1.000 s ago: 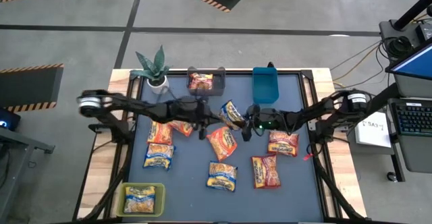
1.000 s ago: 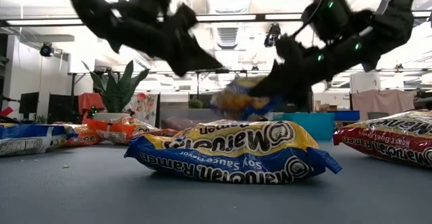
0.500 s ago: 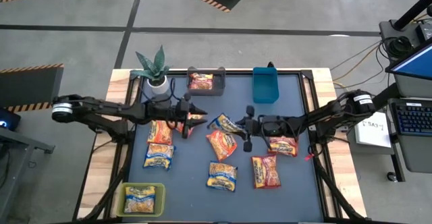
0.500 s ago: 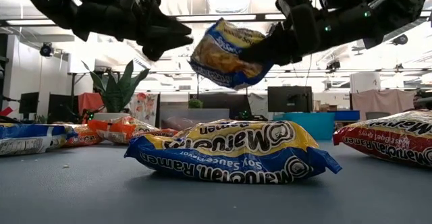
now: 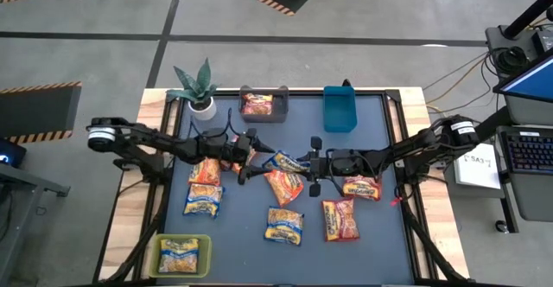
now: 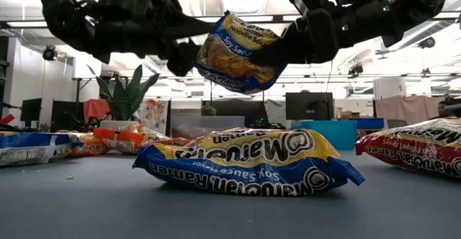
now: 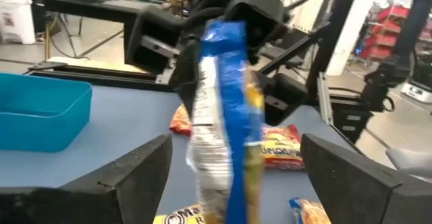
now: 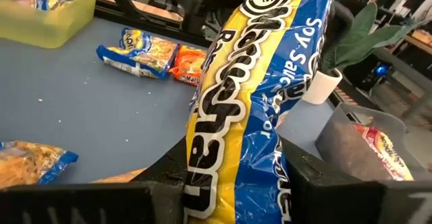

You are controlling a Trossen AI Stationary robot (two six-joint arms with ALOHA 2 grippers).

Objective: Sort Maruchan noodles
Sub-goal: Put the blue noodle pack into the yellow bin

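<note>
A yellow-and-blue Maruchan noodles packet (image 5: 283, 160) hangs in the air over the middle of the table, with my right gripper (image 5: 304, 162) shut on it. My left gripper (image 5: 246, 159) stands open just left of the packet, pointing level at it. In the left wrist view the packet (image 7: 226, 116) shows edge-on beyond the wide fingers; I cannot tell whether they touch it. Several more packets lie flat on the table: orange ones (image 5: 205, 170), yellow ones (image 5: 283, 225) and red ones (image 5: 341, 220). My right gripper pinches the packet's right end (image 8: 229, 183) between its two fingers, coming level from the table's right side. The packet is lifted clear of the table (image 6: 238, 52) and stands on edge, tilted, stretching away from the fingers toward the left gripper.
A grey bin (image 5: 262, 104) with a red packet and a blue bin (image 5: 340, 107) stand at the far edge, beside a potted plant (image 5: 197, 88). At the near left corner a green bin (image 5: 183, 255) holds a yellow packet.
My right gripper has lifted the yellow-and-blue packet higher and rolled, turning it up on edge. My left gripper drew back toward the table's left, opened wide, and came a little back toward the packet.
</note>
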